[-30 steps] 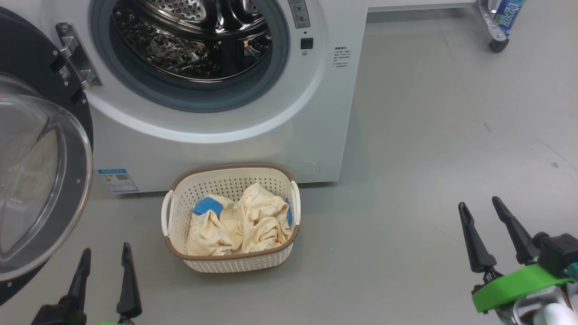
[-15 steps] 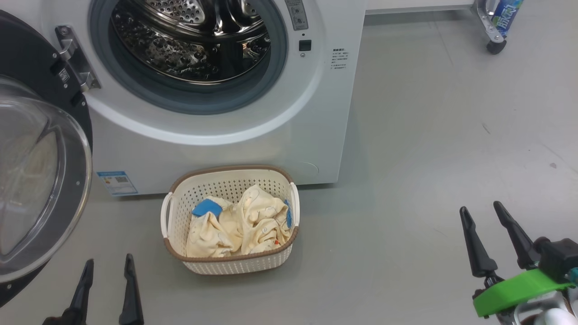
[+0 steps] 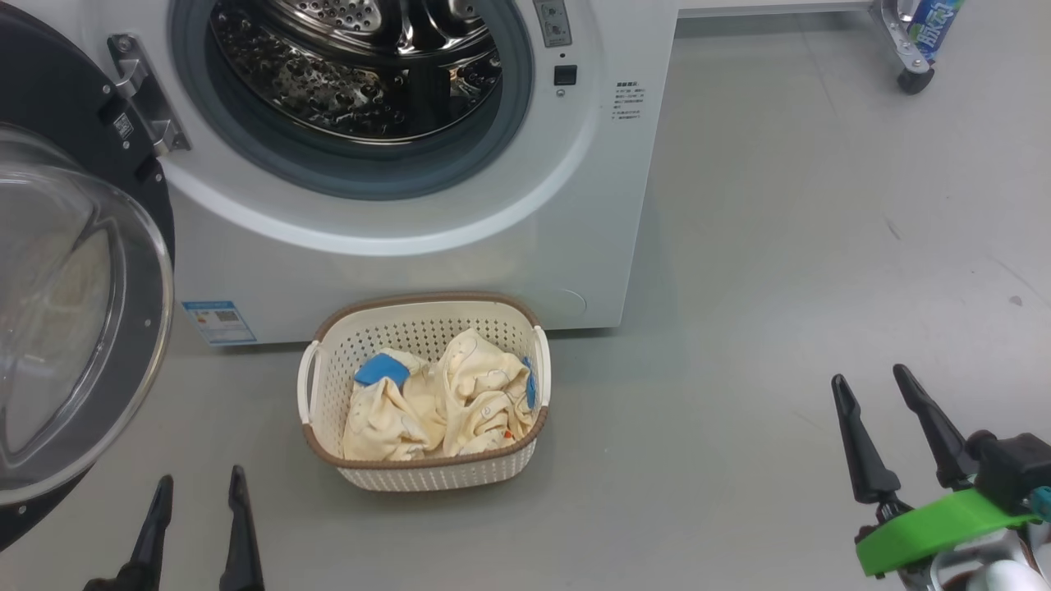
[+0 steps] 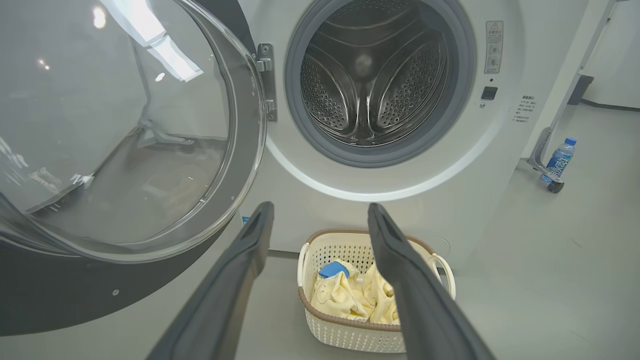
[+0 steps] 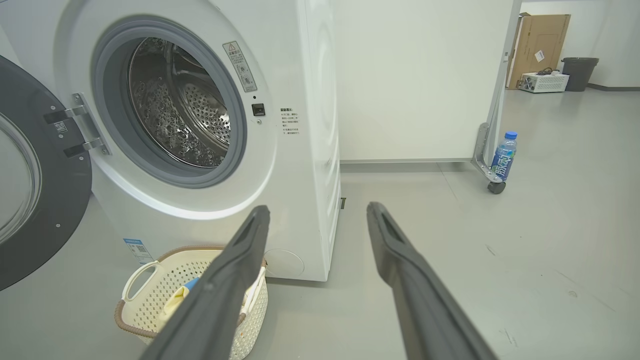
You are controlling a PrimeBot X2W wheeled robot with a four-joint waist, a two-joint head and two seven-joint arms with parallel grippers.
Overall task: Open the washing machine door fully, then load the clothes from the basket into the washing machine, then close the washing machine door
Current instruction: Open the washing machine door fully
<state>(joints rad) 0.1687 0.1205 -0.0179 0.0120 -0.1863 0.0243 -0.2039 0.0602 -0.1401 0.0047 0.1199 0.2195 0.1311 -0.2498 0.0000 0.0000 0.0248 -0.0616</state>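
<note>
While the left gripper (image 3: 202, 476) gapes, clothes (image 3: 435, 406) lie nearby.

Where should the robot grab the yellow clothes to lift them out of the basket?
Probably the raised fold at the middle of the clothes, coming straight down from above. The basket has walls all round and an open top, and that bunched ridge stands highest, so jaws can pinch across it.
</note>
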